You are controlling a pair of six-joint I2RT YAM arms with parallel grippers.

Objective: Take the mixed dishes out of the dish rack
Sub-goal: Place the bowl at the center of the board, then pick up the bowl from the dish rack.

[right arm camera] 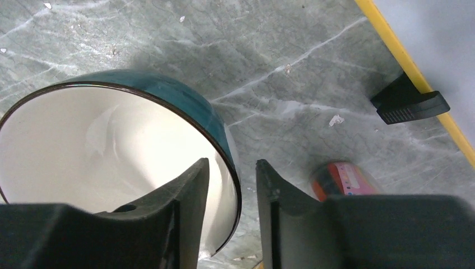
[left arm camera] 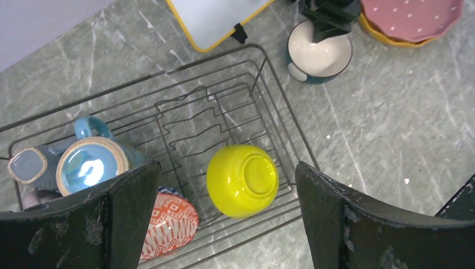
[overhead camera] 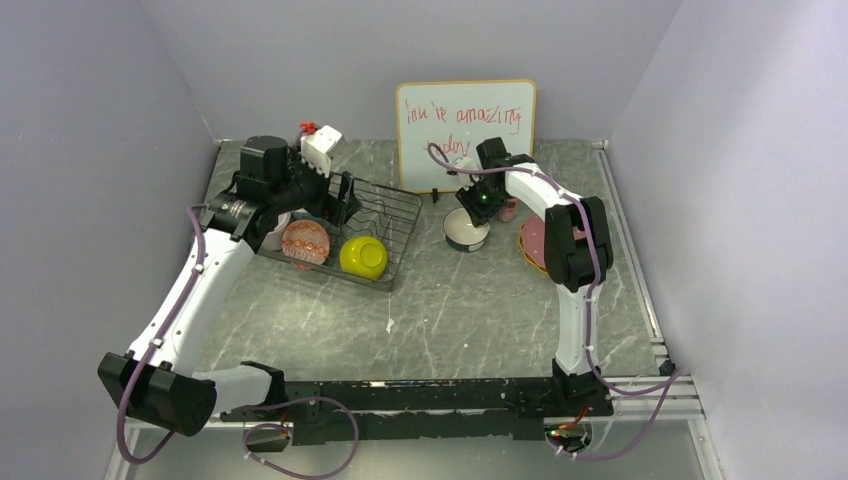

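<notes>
Black wire forms the dish rack [overhead camera: 395,215], which stands on the grey veined worktop [overhead camera: 450,320] at the far left. Inside the rack, a yellow bowl [left arm camera: 242,180] lies upturned at the near right corner, with an orange-patterned dish [left arm camera: 171,224] beside it. A blue mug [left arm camera: 92,165] and a small grey cup [left arm camera: 27,165] sit further left.

The left gripper [left arm camera: 227,168] hangs above the rack, its fingers [left arm camera: 129,213] spread wide and holding nothing.

Outside the rack, a teal bowl [right arm camera: 112,145] with a white inside stands upright on the worktop before the whiteboard [overhead camera: 465,125]. The right gripper [right arm camera: 232,162] straddles the bowl's rim. Its fingers are set narrow, one inside and one outside, with a slight gap showing on each side.

Right of the bowl, a pink speckled plate [left arm camera: 411,17] lies stacked on an orange-yellow plate [left arm camera: 381,35].
</notes>
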